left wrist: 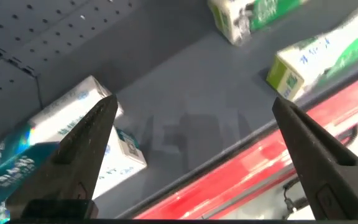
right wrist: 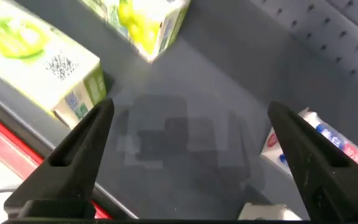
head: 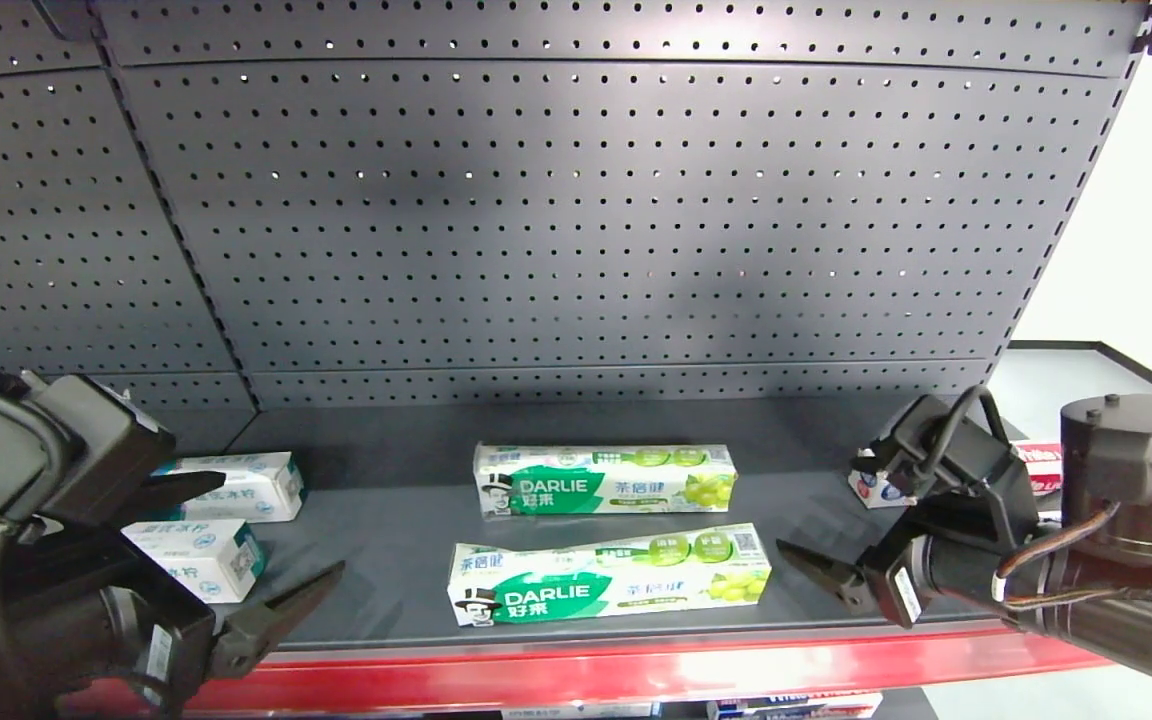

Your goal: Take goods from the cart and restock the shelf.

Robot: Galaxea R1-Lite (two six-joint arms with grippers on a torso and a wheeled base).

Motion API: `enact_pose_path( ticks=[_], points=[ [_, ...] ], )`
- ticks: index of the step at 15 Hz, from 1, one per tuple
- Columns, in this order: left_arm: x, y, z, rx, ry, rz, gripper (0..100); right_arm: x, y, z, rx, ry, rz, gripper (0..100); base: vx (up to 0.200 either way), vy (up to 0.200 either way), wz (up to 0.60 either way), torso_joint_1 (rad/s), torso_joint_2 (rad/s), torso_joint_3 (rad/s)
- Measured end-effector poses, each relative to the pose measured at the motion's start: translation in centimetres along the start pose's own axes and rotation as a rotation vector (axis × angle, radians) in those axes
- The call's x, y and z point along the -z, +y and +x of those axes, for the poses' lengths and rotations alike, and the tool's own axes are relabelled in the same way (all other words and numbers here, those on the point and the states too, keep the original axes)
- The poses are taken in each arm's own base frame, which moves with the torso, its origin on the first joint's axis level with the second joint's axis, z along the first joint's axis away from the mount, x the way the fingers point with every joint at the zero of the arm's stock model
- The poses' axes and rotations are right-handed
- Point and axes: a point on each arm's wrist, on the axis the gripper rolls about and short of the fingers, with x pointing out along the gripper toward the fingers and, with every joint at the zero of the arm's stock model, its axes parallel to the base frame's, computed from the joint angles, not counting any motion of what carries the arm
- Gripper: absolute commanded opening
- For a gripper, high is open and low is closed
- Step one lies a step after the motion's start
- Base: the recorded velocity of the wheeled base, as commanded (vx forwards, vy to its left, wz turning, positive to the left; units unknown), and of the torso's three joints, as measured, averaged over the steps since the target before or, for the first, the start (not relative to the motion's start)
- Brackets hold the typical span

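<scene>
1. Front green toothpaste box (head: 611, 583) lies flat mid-shelf, with the rear green box (head: 604, 479) at its 12 o'clock.
2. Left tool (left wrist: 194, 101) and right tool (right wrist: 189, 106) hover either side, jaws apart and empty.
3. Best play, I'd say: withdraw straight toward the cart, brushing nothing.
4. The shelf (head: 386, 520) also holds teal boxes (head: 236, 487) at 9 o'clock and a red-blue box (head: 876, 487) at 3 o'clock.

Shelf (head: 386, 500) holds two green toothpaste boxes (head: 604, 479), two white boxes (head: 236, 487), perhaps a fifth box (head: 874, 490).

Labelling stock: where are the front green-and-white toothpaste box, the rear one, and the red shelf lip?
Front green-and-white toothpaste box (head: 609, 583), head view, top face centre.
Rear green-and-white toothpaste box (head: 604, 479), head view, top face centre.
Red shelf lip (head: 636, 666), head view, bare middle.
</scene>
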Motion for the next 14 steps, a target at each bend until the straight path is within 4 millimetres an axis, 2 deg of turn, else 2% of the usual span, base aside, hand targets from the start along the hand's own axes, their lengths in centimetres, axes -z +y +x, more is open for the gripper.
enact_pose_path(
  ticks=[3, 5, 7, 9, 12, 14],
  points=[
    [-1.5, 2.3, -1.0, -0.145, -0.056, -0.058, 100, -2.2, -1.1, -1.0, 0.044, -0.097, 0.036, 100, 0.000, 0.000, 0.00, 0.000, 0.00, 0.000],
    [-1.3, 4.0, -2.5, -0.295, -0.077, -0.106, 100, -2.8, -2.7, -2.6, 0.116, -0.145, 0.061, 100, 0.000, 0.000, 0.00, 0.000, 0.00, 0.000],
    [0.0, 4.4, -4.3, -0.405, -0.079, -0.134, 100, -2.6, -4.0, -4.7, 0.195, -0.173, 0.078, 100, 0.000, 0.000, 0.00, 0.000, 0.00, 0.000],
    [1.8, 4.0, -6.0, -0.487, -0.079, -0.147, 100, -1.7, -4.4, -7.0, 0.251, -0.182, 0.089, 100, 0.000, 0.000, 0.00, 0.000, 0.00, 0.000],
    [5.2, 2.6, -8.4, -0.571, -0.099, -0.164, 100, 0.9, -4.3, -10.9, 0.354, -0.146, 0.113, 100, 0.000, 0.000, 0.00, 0.000, 0.00, 0.000],
    [8.7, 1.2, -9.5, -0.589, -0.107, -0.167, 100, 3.4, -3.4, -13.2, 0.418, -0.122, 0.129, 100, 0.000, 0.000, 0.00, 0.000, 0.00, 0.000]
  ],
)
